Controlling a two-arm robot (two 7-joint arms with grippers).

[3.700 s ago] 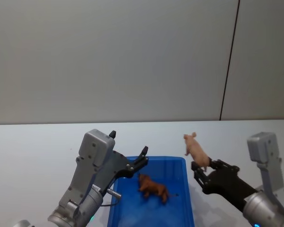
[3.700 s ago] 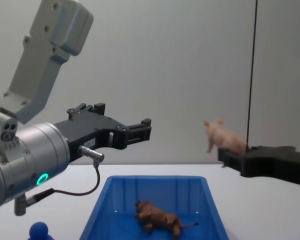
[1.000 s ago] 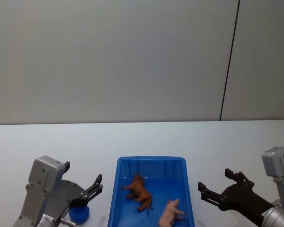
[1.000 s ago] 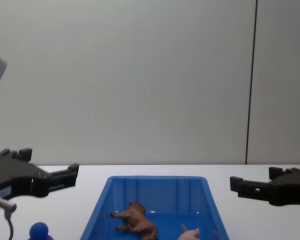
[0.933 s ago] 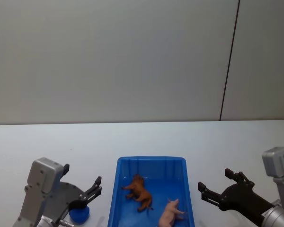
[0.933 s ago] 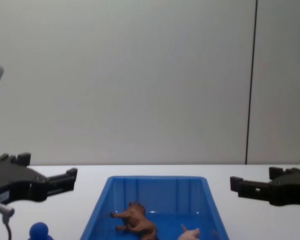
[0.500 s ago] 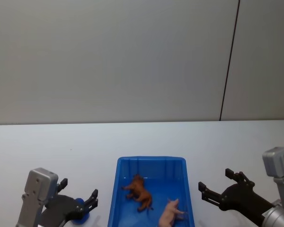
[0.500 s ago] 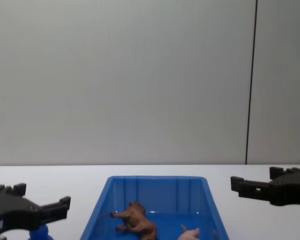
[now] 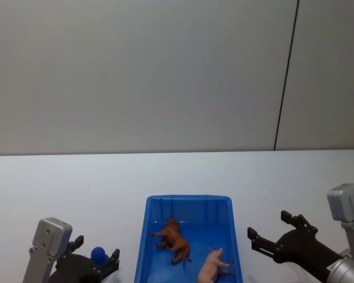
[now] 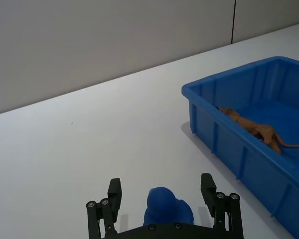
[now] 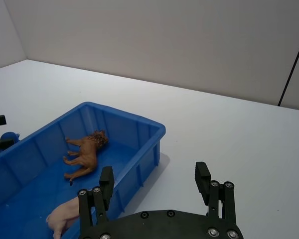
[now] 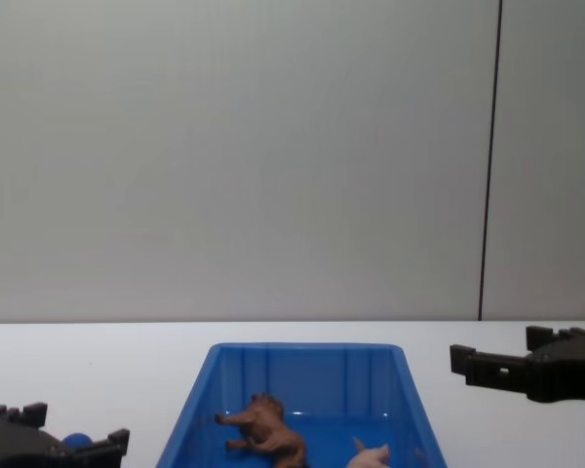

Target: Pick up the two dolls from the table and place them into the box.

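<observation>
- The box (image 9: 189, 206) sits on the table (image 9: 165, 174), near the robot's side and about midway between the two arms.
- The lion (image 9: 172, 238) lies on its side on the box floor, toward the left and middle, head toward the far wall.
- The pig (image 9: 211, 266) lies on the box floor nearer the robot and toward the right wall, just beside the lion's hind end but apart from it.
- In the chest view the lion (image 12: 266, 435) shows except for its hind end, while just a bit of the pig (image 12: 373, 455) shows at the lower edge.
- The left gripper (image 9: 93, 263) is low, to the left of the box, with its fingers spread and holding nothing.
- A blue knob (image 9: 98, 254) stands on the table between those spread fingers; in the left wrist view the knob (image 10: 165, 204) is clear of both fingers (image 10: 208, 186).
- The right gripper (image 9: 272, 231) hangs to the right of the box, above the table, fingers spread and empty.
- In the right wrist view that gripper (image 11: 154, 178) is outside the box's right wall, with lion (image 11: 85, 152) and pig (image 11: 70, 215) inside the box (image 11: 139, 122).
</observation>
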